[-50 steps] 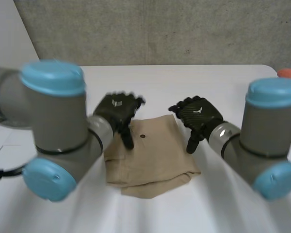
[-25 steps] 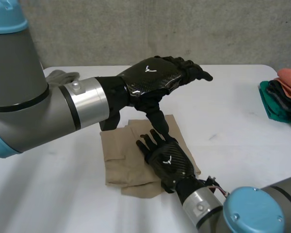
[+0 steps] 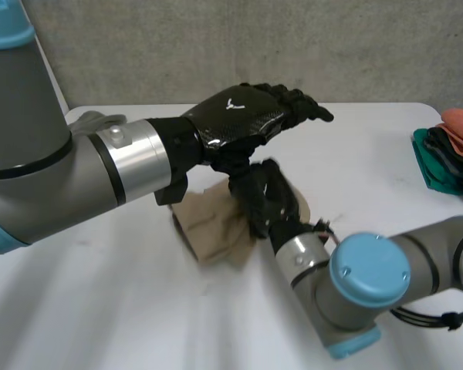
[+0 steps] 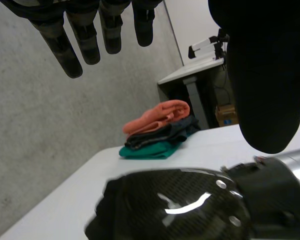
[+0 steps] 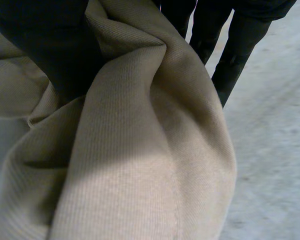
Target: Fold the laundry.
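The right robot hand (image 3: 267, 197) pinches a ridge of the tan cloth (image 3: 210, 227) bunched and lifted off the table (image 3: 386, 185), the left robot hand (image 3: 243, 116) hovering open above it; soft, light and floppy, it probably folds best gripped at corners.

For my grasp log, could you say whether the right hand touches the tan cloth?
Touching: the right wrist view shows the right hand pinching the bunched tan cloth.
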Robot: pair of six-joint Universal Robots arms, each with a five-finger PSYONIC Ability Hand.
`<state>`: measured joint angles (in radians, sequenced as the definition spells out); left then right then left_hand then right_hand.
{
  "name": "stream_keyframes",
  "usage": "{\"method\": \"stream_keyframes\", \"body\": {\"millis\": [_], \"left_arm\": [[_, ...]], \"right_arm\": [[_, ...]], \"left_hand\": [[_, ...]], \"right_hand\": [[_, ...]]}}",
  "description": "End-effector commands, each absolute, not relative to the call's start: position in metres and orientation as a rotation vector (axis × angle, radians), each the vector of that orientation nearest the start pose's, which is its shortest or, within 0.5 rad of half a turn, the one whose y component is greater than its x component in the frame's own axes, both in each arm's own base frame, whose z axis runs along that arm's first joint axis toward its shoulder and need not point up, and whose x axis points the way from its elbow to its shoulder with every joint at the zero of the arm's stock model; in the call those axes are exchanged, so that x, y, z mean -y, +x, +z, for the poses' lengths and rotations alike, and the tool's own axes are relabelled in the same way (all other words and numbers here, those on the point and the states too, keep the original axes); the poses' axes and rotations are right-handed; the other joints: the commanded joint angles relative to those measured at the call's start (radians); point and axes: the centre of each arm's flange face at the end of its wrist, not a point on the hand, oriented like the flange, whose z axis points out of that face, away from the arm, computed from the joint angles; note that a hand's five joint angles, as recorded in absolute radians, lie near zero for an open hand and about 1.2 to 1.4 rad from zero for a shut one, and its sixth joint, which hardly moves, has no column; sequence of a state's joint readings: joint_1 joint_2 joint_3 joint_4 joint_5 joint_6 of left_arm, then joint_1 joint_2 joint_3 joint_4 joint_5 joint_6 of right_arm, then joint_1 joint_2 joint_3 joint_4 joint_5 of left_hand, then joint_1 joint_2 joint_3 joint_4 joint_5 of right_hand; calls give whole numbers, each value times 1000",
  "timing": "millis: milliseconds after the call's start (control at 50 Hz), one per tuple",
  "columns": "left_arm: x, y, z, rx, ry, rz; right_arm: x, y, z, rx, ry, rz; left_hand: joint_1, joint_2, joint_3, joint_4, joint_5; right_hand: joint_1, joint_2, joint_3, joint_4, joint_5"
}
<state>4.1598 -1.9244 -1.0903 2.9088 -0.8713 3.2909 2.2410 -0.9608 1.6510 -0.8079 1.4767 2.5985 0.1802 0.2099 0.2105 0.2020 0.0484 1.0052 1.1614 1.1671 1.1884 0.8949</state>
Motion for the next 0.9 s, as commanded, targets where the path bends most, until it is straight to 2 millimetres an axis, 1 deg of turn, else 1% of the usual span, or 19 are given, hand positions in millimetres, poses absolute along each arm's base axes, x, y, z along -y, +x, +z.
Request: {"method": "stream_keyframes", "body": {"millis": [20, 100, 120, 180, 200, 260, 280, 320, 340, 380, 420, 560, 580, 660, 780, 800, 820, 840, 900], "left_arm": [[198, -345, 341, 1412, -1163, 1516], [194, -343, 354, 1378, -1159, 1559], [194, -343, 357, 1372, -1157, 1572], [192, -341, 366, 1355, -1139, 1614], [193, -341, 370, 1346, -1125, 1633], [193, -341, 373, 1333, -1108, 1646], [194, -341, 373, 1331, -1095, 1642], [194, -341, 372, 1333, -1085, 1632], [195, -342, 372, 1336, -1081, 1628], [195, -342, 368, 1348, -1076, 1614], [196, -342, 366, 1355, -1076, 1607], [198, -344, 355, 1387, -1076, 1576], [199, -345, 353, 1391, -1076, 1572], [202, -346, 348, 1406, -1075, 1559], [203, -349, 342, 1418, -1075, 1542], [202, -349, 342, 1418, -1076, 1540], [201, -350, 342, 1418, -1077, 1541], [201, -350, 342, 1418, -1077, 1541], [198, -351, 343, 1411, -1079, 1543]], "right_arm": [[288, 336, 200, -1565, -1043, -2423], [334, 297, 239, -1590, -895, -2561], [356, 275, 256, -1598, -826, -2627], [383, 241, 277, -1603, -721, -2715], [400, 216, 293, -1588, -655, -2771], [424, 175, 313, -1552, -582, -2827], [438, 146, 325, -1527, -569, -2840], [448, 122, 330, -1524, -576, -2833], [460, 95, 331, -1531, -584, -2814], [475, 69, 320, -1564, -578, -2770], [495, 37, 294, -1634, -557, -2690], [524, -23, 228, -1796, -499, -2609], [527, -35, 207, -1845, -479, -2576], [530, -41, 162, -1898, -522, -2469], [528, -40, 133, -1956, -645, -2450], [528, -41, 133, -1966, -658, -2455], [526, -43, 135, -1980, -687, -2471], [525, -43, 138, -1983, -703, -2483], [520, -50, 158, -1982, -725, -2529]], "left_hand": [[16, -14, -15, -6, -27], [16, -14, -15, -6, -27], [16, -14, -15, -6, -27], [13, -17, -18, -9, -30], [13, -17, -18, -9, -30], [13, -17, -18, -9, -30], [13, -17, -18, -9, -30], [13, -17, -18, -9, -30], [13, -17, -18, -9, -30], [13, -17, -18, -9, -30], [16, -14, -15, -6, -27], [19, -11, -12, -3, -24], [19, -11, -12, -3, -24], [21, -8, -9, 0, -21], [22, -8, -9, 0, -21], [22, -8, -9, 0, -21], [22, -8, -9, 0, -21], [19, -11, -12, -3, -24], [19, -11, -12, -3, -24]], "right_hand": [[391, 235, 229, 208, 327], [391, 235, 229, 208, 327], [391, 235, 229, 208, 327], [391, 235, 229, 208, 327], [391, 235, 229, 208, 327], [391, 235, 229, 208, 327], [391, 235, 229, 208, 327], [391, 235, 229, 208, 327], [391, 235, 229, 208, 327], [391, 235, 229, 208, 327], [391, 235, 229, 208, 327], [391, 235, 229, 208, 327], [391, 235, 229, 208, 327], [391, 235, 229, 208, 327], [391, 235, 229, 208, 327], [186, 30, 24, 3, 121], [-502, -658, -664, -685, -567], [-808, -965, -970, -992, -873], [-831, -987, -993, -1014, -895]]}}
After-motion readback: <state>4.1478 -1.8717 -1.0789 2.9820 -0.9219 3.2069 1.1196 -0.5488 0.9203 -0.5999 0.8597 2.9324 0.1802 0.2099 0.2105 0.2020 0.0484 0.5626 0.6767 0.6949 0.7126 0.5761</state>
